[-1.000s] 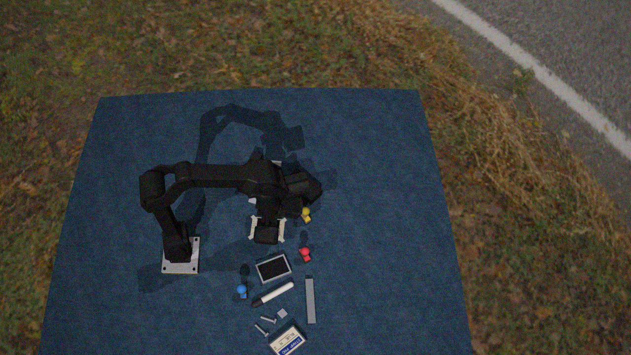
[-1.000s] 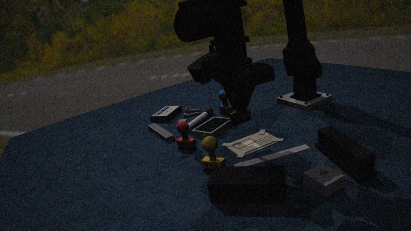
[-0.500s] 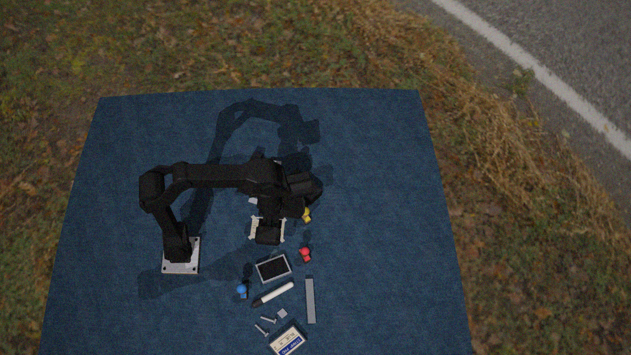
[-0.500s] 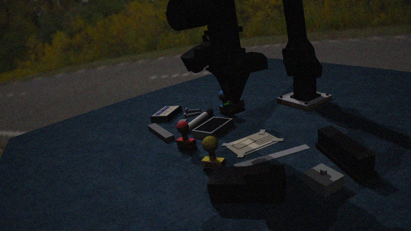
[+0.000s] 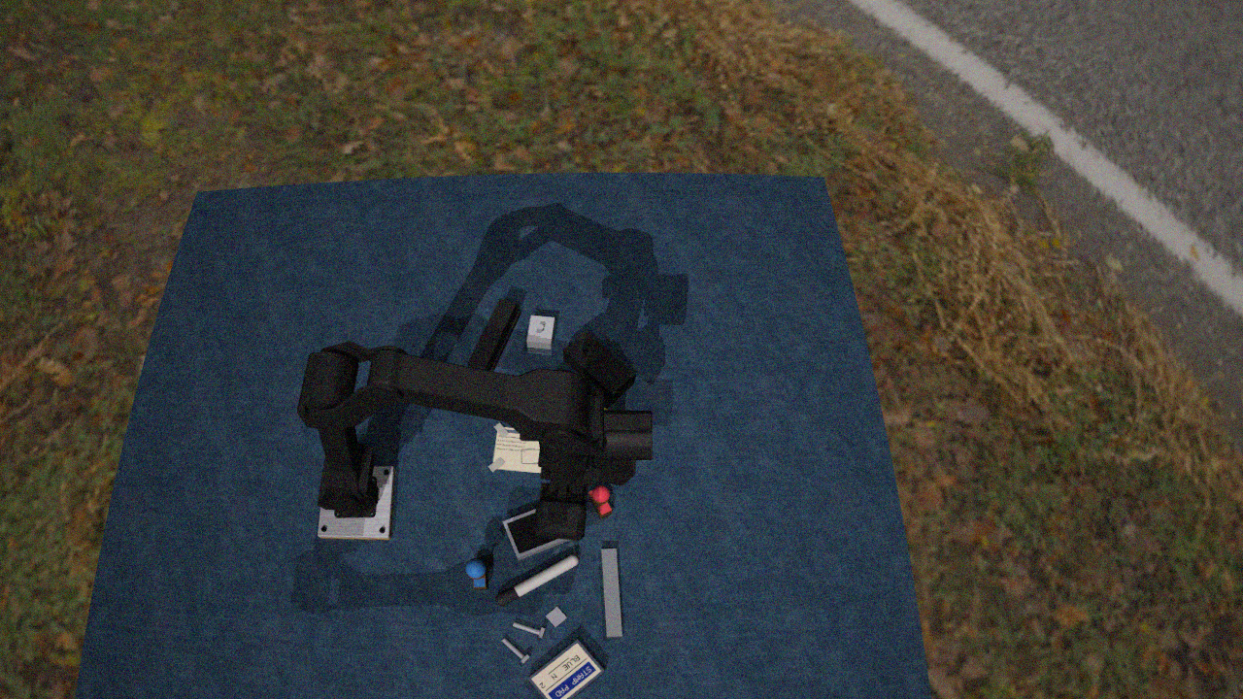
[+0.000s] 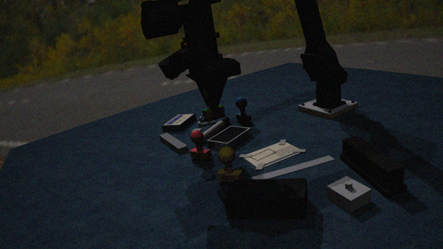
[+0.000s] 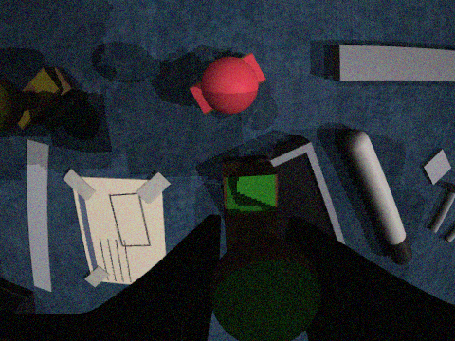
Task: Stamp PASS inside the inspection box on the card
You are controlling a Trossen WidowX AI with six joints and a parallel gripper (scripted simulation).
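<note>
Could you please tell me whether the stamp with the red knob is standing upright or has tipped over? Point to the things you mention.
Upright: the red stamp (image 5: 600, 495) (image 6: 200, 145) (image 7: 230, 85) has its round knob directly above its base in the exterior view.

Autumn grass (leaf-strewn) borders a grey road (image 5: 1129, 104) (image 6: 92, 89).

The stamp (image 6: 213, 112) (image 7: 251, 191) is green. The card (image 5: 516, 453) (image 6: 269, 154) (image 7: 100, 208) is cream with a dark-outlined box and dark lines. The pad (image 5: 528, 532) (image 6: 228, 135) (image 7: 313, 194) is black, framed in pale grey. One knob (image 5: 600, 494) (image 6: 197, 136) (image 7: 229, 85) is red, another (image 5: 475, 568) (image 6: 241, 102) blue.
</note>
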